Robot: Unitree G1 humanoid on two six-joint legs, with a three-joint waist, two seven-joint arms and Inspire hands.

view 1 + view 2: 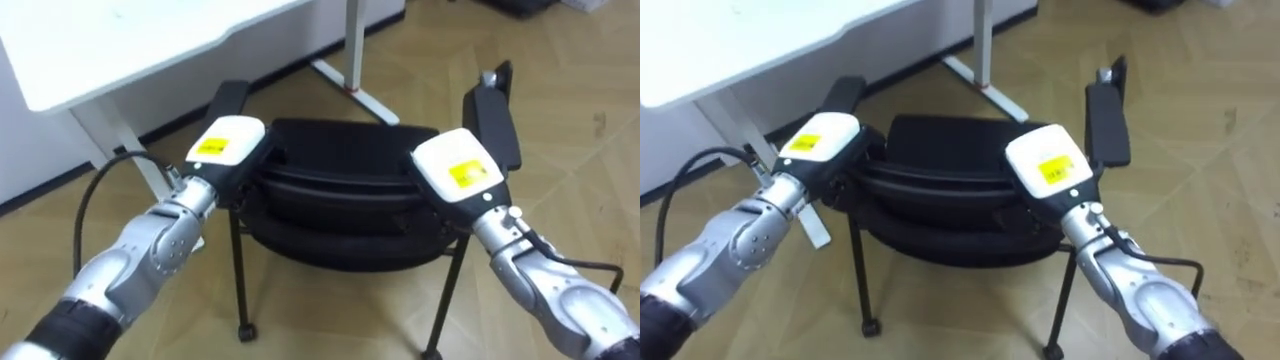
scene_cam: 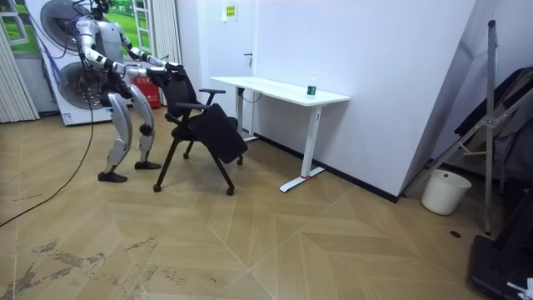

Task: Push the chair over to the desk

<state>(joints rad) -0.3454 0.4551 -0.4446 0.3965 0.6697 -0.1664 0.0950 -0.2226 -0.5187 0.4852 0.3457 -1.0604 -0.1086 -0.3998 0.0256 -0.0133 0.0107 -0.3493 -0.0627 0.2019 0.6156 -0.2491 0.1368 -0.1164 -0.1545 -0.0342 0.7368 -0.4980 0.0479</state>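
Chair [image 1: 345, 215] under L robot hand [image 1: 228, 143], R [image 1: 458, 170]

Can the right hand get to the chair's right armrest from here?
Probably yes. The right hand sits at the top of the chair back, and the right armrest lies just ahead of it with nothing between.

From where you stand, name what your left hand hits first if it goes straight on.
The chair: the left hand rests at its backrest's top edge, so it would push the chair. Beyond that comes the white desk; how far I can't judge.
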